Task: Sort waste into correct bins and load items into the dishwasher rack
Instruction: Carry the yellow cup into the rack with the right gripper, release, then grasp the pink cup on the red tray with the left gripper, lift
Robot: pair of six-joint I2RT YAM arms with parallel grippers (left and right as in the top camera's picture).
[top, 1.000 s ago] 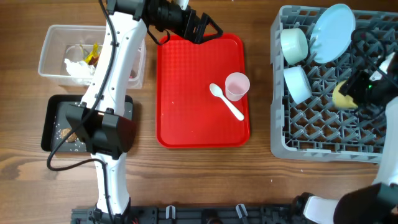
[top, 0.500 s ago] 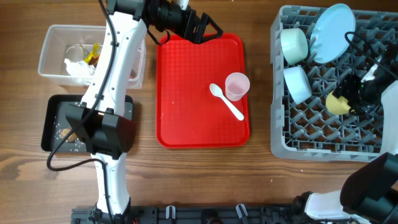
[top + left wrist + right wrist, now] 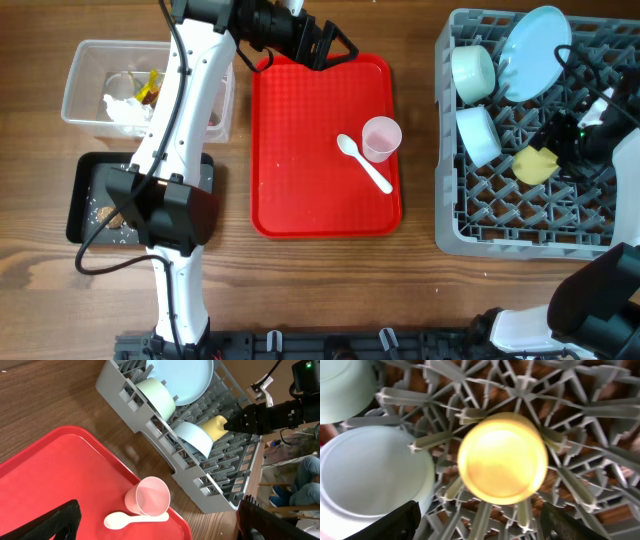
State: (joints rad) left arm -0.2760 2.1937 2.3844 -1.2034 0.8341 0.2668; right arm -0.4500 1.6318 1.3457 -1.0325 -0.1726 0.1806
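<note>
Overhead, the yellow cup point(image 3: 535, 164) now lies free on the rack point(image 3: 500, 243), the right gripper point(image 3: 565, 140) still over it; the left gripper point(image 3: 328, 46) waits open at the red tray point(image 3: 310, 150). Left wrist: pink cup point(image 3: 148, 501) and spoon point(image 3: 127, 519) remain unloaded. Right wrist: fingers point(image 3: 390, 522) spread, cup released.

Your left arm point(image 3: 185, 100) rises from its base at the near left and stretches to the far side, where the wrist bends right. Your left gripper point(image 3: 333, 52) points right, fingers spread wide, holding nothing. Your right arm point(image 3: 600, 295) comes in from the near right corner. Your right gripper point(image 3: 558, 138) points left, fingers apart and empty.
</note>
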